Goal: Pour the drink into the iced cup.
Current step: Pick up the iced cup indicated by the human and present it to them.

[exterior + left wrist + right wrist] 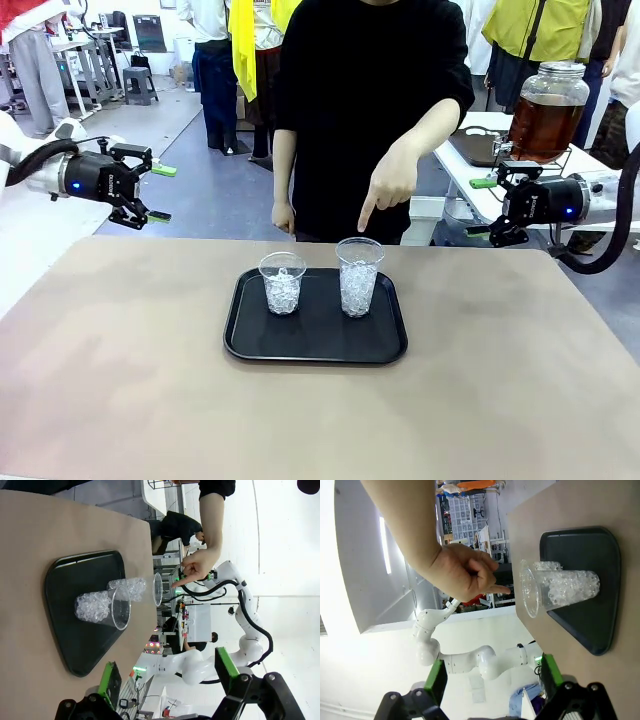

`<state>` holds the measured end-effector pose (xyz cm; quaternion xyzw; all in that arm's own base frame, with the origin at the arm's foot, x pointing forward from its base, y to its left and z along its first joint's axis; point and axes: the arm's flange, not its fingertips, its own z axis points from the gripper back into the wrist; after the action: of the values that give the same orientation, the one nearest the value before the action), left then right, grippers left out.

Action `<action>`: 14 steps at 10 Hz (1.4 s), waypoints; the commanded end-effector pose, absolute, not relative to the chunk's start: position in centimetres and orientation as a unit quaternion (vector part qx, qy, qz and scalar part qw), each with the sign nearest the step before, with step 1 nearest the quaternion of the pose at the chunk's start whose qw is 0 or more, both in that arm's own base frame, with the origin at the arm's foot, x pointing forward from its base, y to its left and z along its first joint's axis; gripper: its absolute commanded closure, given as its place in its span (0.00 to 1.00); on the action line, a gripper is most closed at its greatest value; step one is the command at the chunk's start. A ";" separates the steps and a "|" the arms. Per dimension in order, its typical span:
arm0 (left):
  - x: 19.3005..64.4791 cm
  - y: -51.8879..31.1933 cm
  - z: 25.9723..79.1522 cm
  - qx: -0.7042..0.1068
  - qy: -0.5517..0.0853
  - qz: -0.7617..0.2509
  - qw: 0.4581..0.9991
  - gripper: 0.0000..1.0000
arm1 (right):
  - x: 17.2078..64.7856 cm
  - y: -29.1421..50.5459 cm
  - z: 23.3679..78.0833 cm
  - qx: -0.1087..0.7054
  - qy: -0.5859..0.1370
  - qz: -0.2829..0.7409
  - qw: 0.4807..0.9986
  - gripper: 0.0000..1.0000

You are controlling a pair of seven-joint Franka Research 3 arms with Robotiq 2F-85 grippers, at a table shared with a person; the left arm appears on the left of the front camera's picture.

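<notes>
Black plastic, the tray (315,342) sits mid-counter (120,380) carrying two clear cups of ice: a short cup (282,285) and, just to its right in the front view, a tall cup (359,278). The person's hand (392,180) hangs over the tall cup, forefinger aimed down at its rim; I cannot tell whether it touches. The left gripper (160,193) hovers off the counter's left edge, jaws spread and empty. The right gripper (480,207) hovers at the right, likewise wide apart and holding nothing. The drink (543,128), amber, is in a big lidded jar (548,75) on a white table behind the right arm, well apart from the tray. The step in hand looks like target selection, with the tall cup marked out. No pouring has begun, since both cups hold ice alone. The next move calls for securing the drink, and the right arm is nearer. The jar looks bulky for two fingers, so the grasp needs care, as does tipping over the tall cup without nudging the short cup.
</notes>
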<state>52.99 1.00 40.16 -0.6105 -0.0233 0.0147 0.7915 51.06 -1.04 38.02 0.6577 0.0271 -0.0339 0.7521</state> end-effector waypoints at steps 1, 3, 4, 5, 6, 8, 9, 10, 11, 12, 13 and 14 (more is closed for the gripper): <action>52.8 1.0 40.2 -0.610 -0.024 0.016 0.792 0.00 | 51.0 -1.0 38.0 0.658 0.026 -0.035 0.752 0.00; 52.8 1.0 40.2 -0.610 -0.024 0.016 0.792 0.00 | 51.0 -1.0 38.0 0.658 0.026 -0.035 0.752 0.00; 52.8 1.0 40.2 -0.610 -0.024 0.016 0.792 0.00 | 51.0 -1.0 38.0 0.658 0.026 -0.035 0.752 0.00; 52.8 1.0 40.2 -0.610 -0.024 0.016 0.792 0.00 | 51.0 -1.0 38.0 0.658 0.026 -0.035 0.752 0.00; 52.8 1.0 40.2 -0.610 -0.024 0.016 0.792 0.00 | 51.0 -1.0 38.0 0.658 0.026 -0.035 0.752 0.00; 52.8 1.0 40.2 -0.610 -0.024 0.016 0.792 0.00 | 51.1 -1.0 38.0 0.658 0.027 -0.034 0.752 0.00; 52.8 1.0 40.2 -0.610 -0.024 0.016 0.792 0.00 | 50.6 -0.7 38.3 0.650 -0.022 0.014 0.760 0.00; 52.8 1.0 40.2 -0.610 -0.024 0.016 0.792 0.00 | 50.1 -0.5 38.2 0.635 -0.081 0.057 0.766 0.00; 52.8 1.0 40.2 -0.610 -0.024 0.016 0.792 0.00 | 49.5 -0.3 38.1 0.617 -0.142 0.108 0.766 0.00; 52.8 1.0 40.2 -0.610 -0.024 0.016 0.792 0.00 | 49.2 -0.1 37.7 0.605 -0.183 0.153 0.759 0.00; 52.8 1.0 40.2 -0.610 -0.024 0.016 0.792 0.00 | 49.1 0.1 37.3 0.587 -0.213 0.208 0.753 0.00; 52.8 1.0 40.2 -0.610 -0.024 0.016 0.792 0.00 | 48.9 0.3 36.9 0.569 -0.246 0.235 0.749 0.00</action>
<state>52.99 1.00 40.15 -0.6105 -0.0233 0.0148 0.7915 49.93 -0.18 37.93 0.5908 -0.2057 0.2068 0.7522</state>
